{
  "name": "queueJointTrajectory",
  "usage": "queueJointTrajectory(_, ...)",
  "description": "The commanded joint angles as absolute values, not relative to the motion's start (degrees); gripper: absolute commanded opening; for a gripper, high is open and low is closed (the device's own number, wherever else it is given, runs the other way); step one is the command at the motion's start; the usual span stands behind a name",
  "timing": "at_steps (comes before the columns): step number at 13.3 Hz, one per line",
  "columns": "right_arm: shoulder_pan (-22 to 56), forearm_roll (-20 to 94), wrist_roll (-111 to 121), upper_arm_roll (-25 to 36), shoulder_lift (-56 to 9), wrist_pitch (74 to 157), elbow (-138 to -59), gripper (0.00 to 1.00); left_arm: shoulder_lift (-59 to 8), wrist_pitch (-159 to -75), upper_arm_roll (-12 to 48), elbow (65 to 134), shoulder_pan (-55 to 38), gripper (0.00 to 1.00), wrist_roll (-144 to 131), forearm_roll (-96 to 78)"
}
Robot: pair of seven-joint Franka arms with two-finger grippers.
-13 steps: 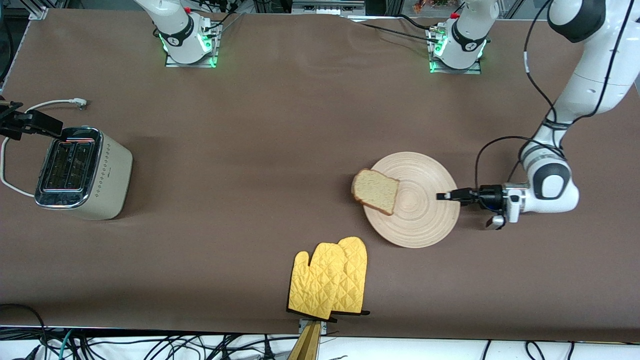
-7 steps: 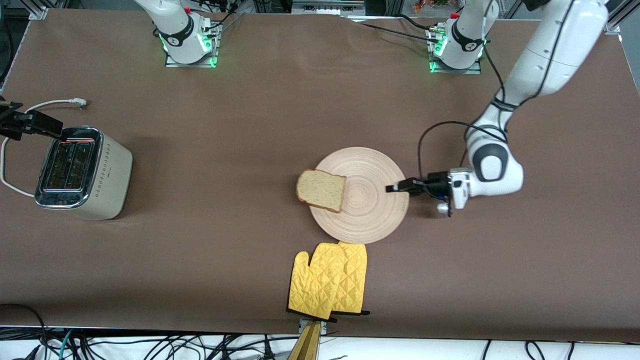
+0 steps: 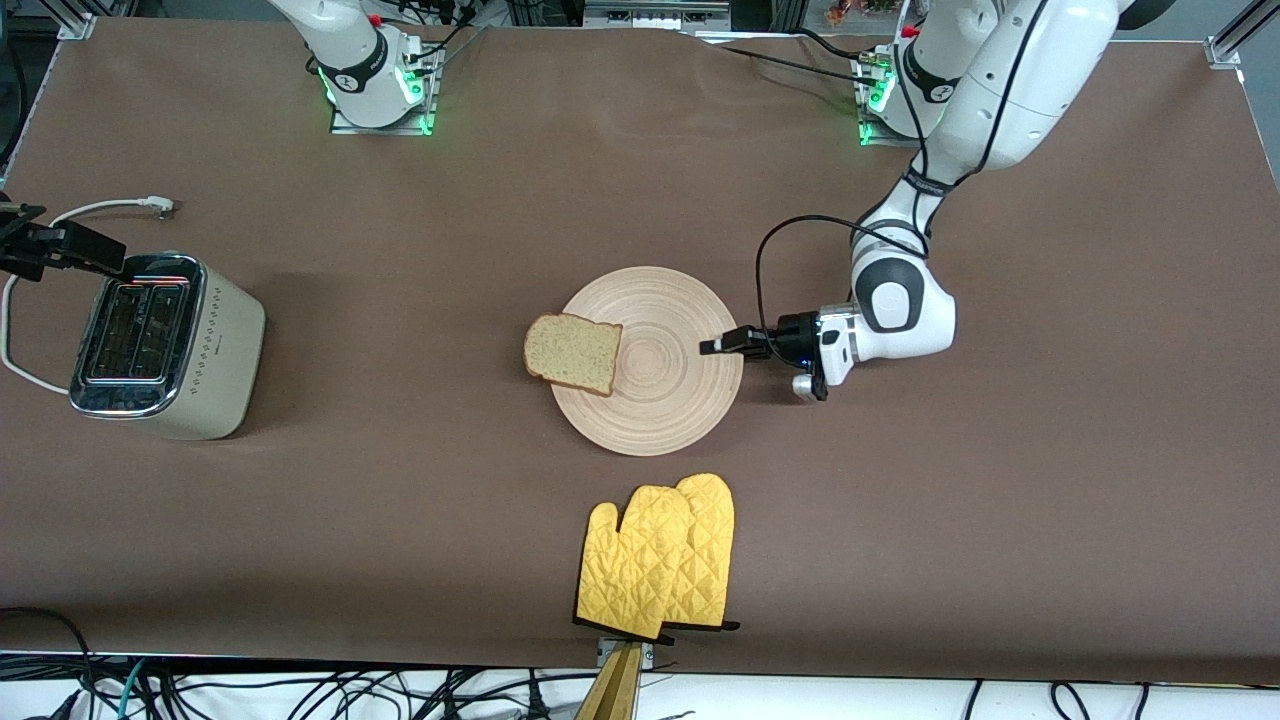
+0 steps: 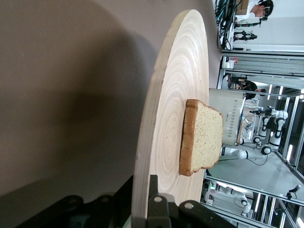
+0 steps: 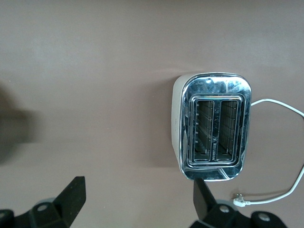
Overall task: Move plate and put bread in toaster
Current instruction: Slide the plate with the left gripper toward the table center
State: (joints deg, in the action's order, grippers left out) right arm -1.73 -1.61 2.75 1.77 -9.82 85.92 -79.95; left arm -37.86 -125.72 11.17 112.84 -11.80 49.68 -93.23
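Note:
The light-wood plate lies near the middle of the table. The bread lies flat on it and overhangs the rim on the toaster's side. My left gripper is shut on the plate's rim at the side toward the left arm's end. The left wrist view shows its jaws clamping the rim, with the plate and bread past them. The cream toaster stands at the right arm's end, both slots empty. My right gripper waits open over the table beside the toaster.
A pair of yellow oven mitts lies near the table's front edge, nearer to the front camera than the plate. The toaster's white cord trails on the table beside it. Bare brown table lies between plate and toaster.
My left gripper has carried the plate and bread toward the right arm's end, slightly farther from the front camera. The bread kept its place on the plate. The right arm has not moved.

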Motion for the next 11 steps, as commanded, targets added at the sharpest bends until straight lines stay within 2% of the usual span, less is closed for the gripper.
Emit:
queueJointTrajectory(1,-2.2,-0.62,3.43,1.67,-10.37,85.43,-78.4,1.0,-38.4,-128.57,10.11,113.12,-16.07,0.0,52.19,-99.12)
queueJointTrajectory(11,-2.11,-0.79,2.55,1.67,-10.46,84.82,-78.66,1.0,-40.6,-130.52,10.02,112.32,-20.13,0.0,55.64,-105.82)
